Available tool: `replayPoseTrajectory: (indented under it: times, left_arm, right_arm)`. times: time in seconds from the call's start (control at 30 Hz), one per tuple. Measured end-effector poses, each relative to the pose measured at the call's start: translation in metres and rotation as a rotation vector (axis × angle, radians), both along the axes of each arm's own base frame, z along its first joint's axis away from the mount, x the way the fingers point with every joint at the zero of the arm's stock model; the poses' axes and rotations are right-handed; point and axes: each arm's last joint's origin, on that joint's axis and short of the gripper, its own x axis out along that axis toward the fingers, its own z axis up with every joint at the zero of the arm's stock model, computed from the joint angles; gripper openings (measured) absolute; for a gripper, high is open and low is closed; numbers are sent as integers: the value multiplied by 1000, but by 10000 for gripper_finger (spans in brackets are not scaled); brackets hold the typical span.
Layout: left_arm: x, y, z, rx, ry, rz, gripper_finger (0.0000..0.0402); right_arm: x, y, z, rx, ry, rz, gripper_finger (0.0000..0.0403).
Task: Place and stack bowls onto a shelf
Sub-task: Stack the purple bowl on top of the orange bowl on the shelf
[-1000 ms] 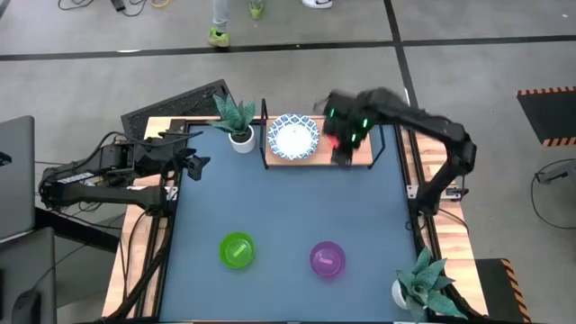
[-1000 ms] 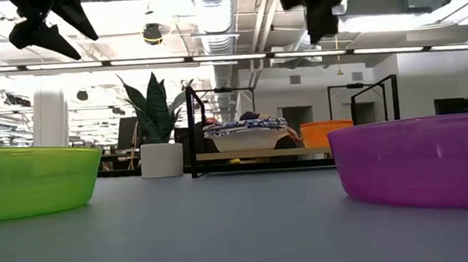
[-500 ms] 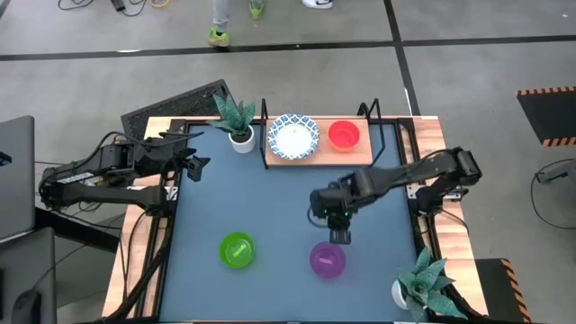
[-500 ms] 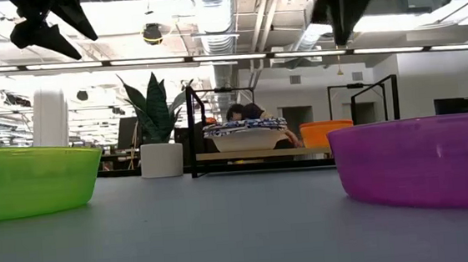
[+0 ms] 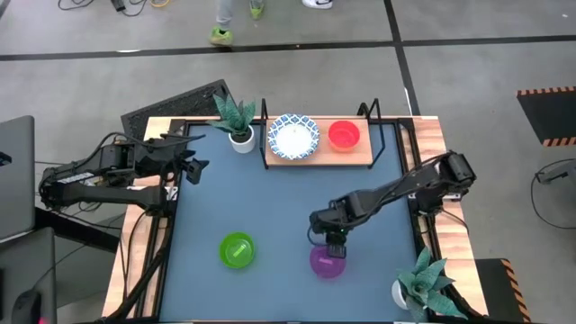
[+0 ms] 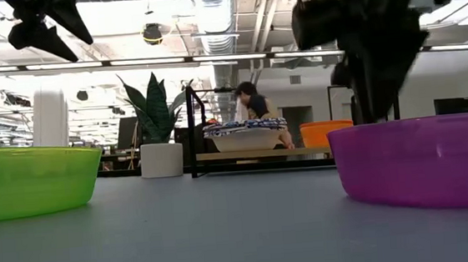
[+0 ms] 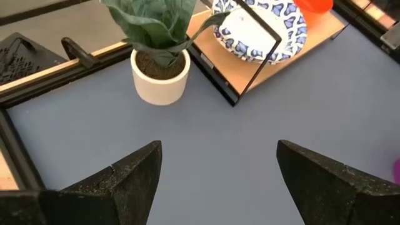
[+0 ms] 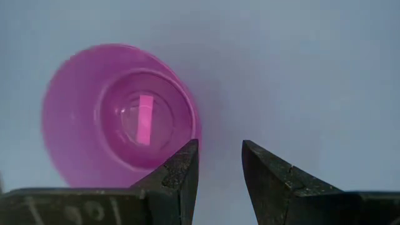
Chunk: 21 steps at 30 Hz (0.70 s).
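The purple bowl point(image 5: 327, 261) stands on its base near the table's front, and the green bowl point(image 5: 237, 249) sits to its left. My right gripper point(image 5: 333, 245) points down just beyond the purple bowl's far rim point(image 8: 197, 128). It is open, with only bare tabletop between its fingers point(image 8: 220, 165). On the shelf point(image 5: 360, 157) at the far edge stand a white bowl with a blue pattern point(image 5: 293, 136) and a red bowl point(image 5: 344, 135). My left gripper point(image 5: 193, 166) waits open at the table's left edge, high above the top point(image 7: 219, 162).
A potted plant point(image 5: 236, 121) stands left of the shelf, another point(image 5: 423, 283) at the near right corner. The shelf's black frame point(image 5: 371, 112) rises at its ends. Open tabletop point(image 5: 270, 202) lies between shelf and bowls. A person point(image 6: 253, 104) shows beyond the table.
My right gripper has swung from over the shelf's red bowl toward the table's near edge and down, ending at the purple bowl's far rim. The red bowl stays on the shelf. The purple and green bowls have not moved.
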Motion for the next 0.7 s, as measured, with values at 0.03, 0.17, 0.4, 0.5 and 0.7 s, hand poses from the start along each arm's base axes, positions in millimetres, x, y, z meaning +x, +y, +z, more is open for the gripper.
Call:
replayPoseTrajectory:
  times: [0.03,0.17,0.4,0.5,0.7]
  left_arm:
    - [0,0,-1,-1,7,0,300]
    - [-1,0,-1,-4,16,1,300]
    - [-1,0,-1,-3,17,0,300]
    - [-1,0,-1,-2,17,1,300]
    - [-1,0,-1,2,18,4,300]
  right_arm:
    - [-1,2,-6,-4,16,5,147]
    - [5,6,-25,9,64,26,147]
    - [8,7,-39,22,104,29,107]
    - [7,6,-33,26,84,26,41]
    - [3,-10,-3,40,-9,20,22]
